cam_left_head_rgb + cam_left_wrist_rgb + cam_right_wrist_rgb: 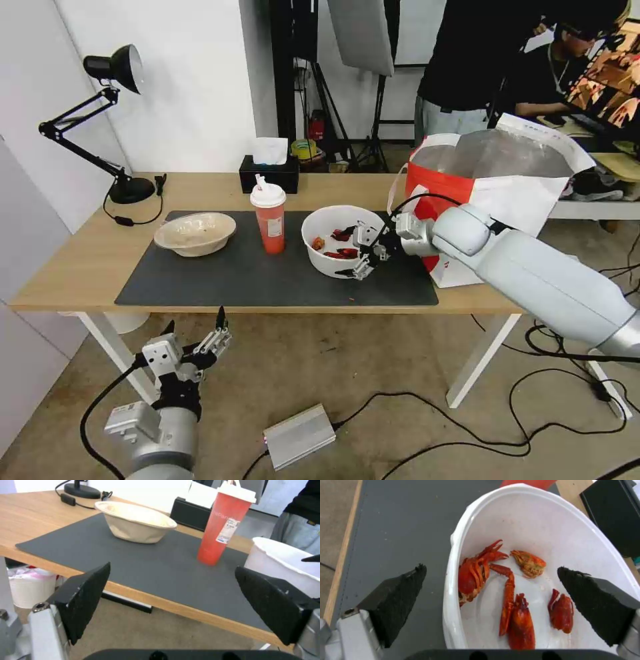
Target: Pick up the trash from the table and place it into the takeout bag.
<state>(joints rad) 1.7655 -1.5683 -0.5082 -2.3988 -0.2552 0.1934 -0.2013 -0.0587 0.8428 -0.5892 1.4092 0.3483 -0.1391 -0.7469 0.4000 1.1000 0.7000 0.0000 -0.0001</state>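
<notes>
at frame centre: right tool (pixel 365 252) spread astride the white bowl (pixel 331 250) rim | lower left: left tool (pixel 195 337) spread, in front of the table, above tabletop (pixel 80 267) height

on the tabletop (pixel 80 267) lies a mat (pixel 267 280) carrying, left to right, the shallow bowl (pixel 195 233), the drink cup (pixel 268 215) and the deep bowl (pixel 333 250). the takeout bag (pixel 493 193) stands at the right end, the tissue box (pixel 269 173) behind the cup, the lamp (pixel 113 120) at back left.
</notes>
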